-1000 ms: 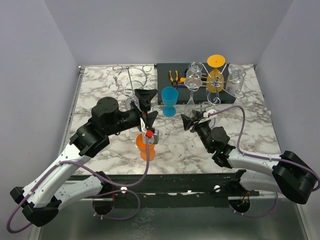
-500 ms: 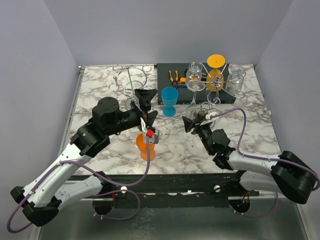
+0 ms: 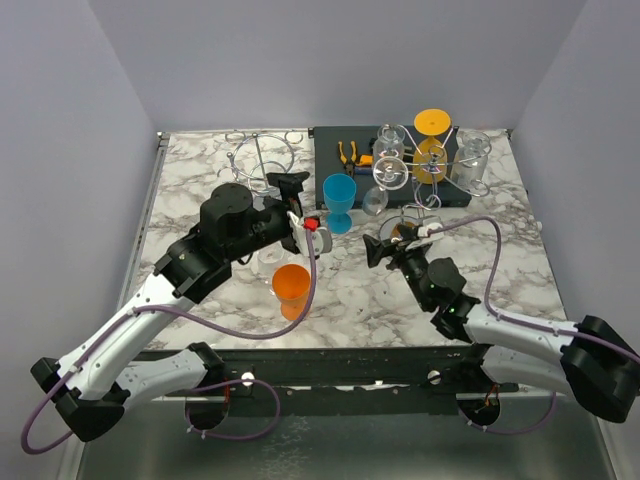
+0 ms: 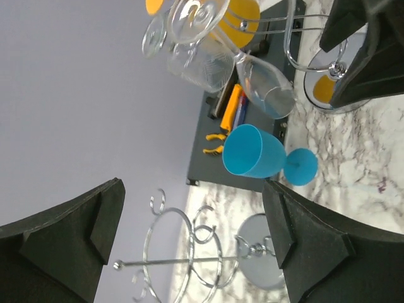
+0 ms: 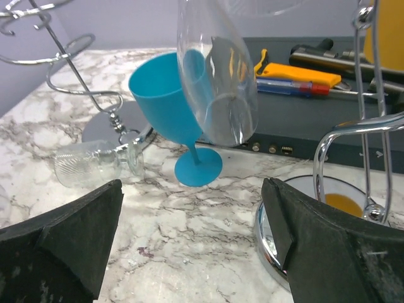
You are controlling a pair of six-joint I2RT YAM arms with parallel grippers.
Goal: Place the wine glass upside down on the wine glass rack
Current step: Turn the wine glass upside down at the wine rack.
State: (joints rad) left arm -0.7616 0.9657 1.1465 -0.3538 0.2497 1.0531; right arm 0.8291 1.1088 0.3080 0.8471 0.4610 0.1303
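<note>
Top, left-wrist and right-wrist views of the hanging step. At upper left of the top view stands an empty wire rack. Beside it the left claw is spread fully and holds nothing. Below it, an orange glass stands upright on the marbled tabletop, with a ribbed clear glass lying on its side nearby. At centre a blue goblet stands upright. Just to its right is the task's wine glass. It hangs upside down from the loaded rack, its bowl tilted towards the goblet. Whether bowl and goblet touch we cannot tell. The right claw sits just below the bowl, spread wide and gripping nothing, so the rack alone carries the glass. We judge the placing essentially made, with only the withdrawal remaining. The hazard lies there. The bowl hangs between and above the open fingers, and a claw pulled out upward or sideways could nudge it and slide its foot along the wire. A dislodged glass would strike the goblet or the tabletop. At far right, further glasses hang close enough to be knocked together.
</note>
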